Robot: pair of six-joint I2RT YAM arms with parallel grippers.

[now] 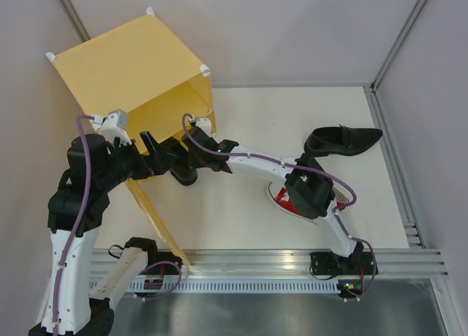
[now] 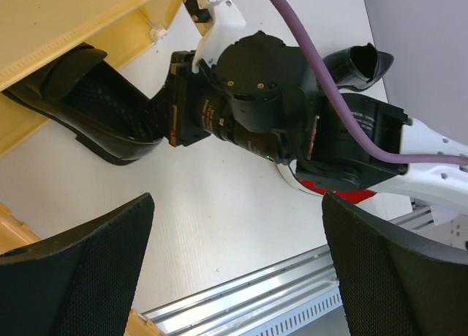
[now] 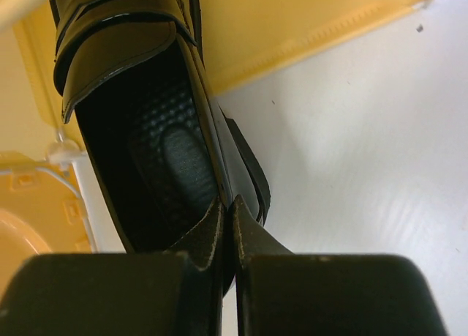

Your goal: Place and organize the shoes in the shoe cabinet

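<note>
The yellow-orange shoe cabinet [image 1: 128, 61] stands at the back left with its door [image 1: 155, 213] swung open toward me. My right gripper [image 1: 191, 160] is shut on the heel rim of a glossy black loafer [image 1: 184, 177] and holds it at the cabinet's mouth. In the right wrist view the fingertips [image 3: 228, 219] pinch the loafer's side wall [image 3: 146, 131], toe toward the cabinet [image 3: 307, 21]. My left gripper [image 2: 238, 270] is open and empty over the table beside the door. The second loafer [image 1: 344, 140] lies at the right. One red sneaker [image 1: 289, 200] lies partly under my right arm.
The open door panel reaches toward the table's front edge between my two arms. A metal rail [image 1: 292, 263] runs along the near edge. Grey walls close the back and right sides. White table [image 1: 241, 219] shows between door and sneaker.
</note>
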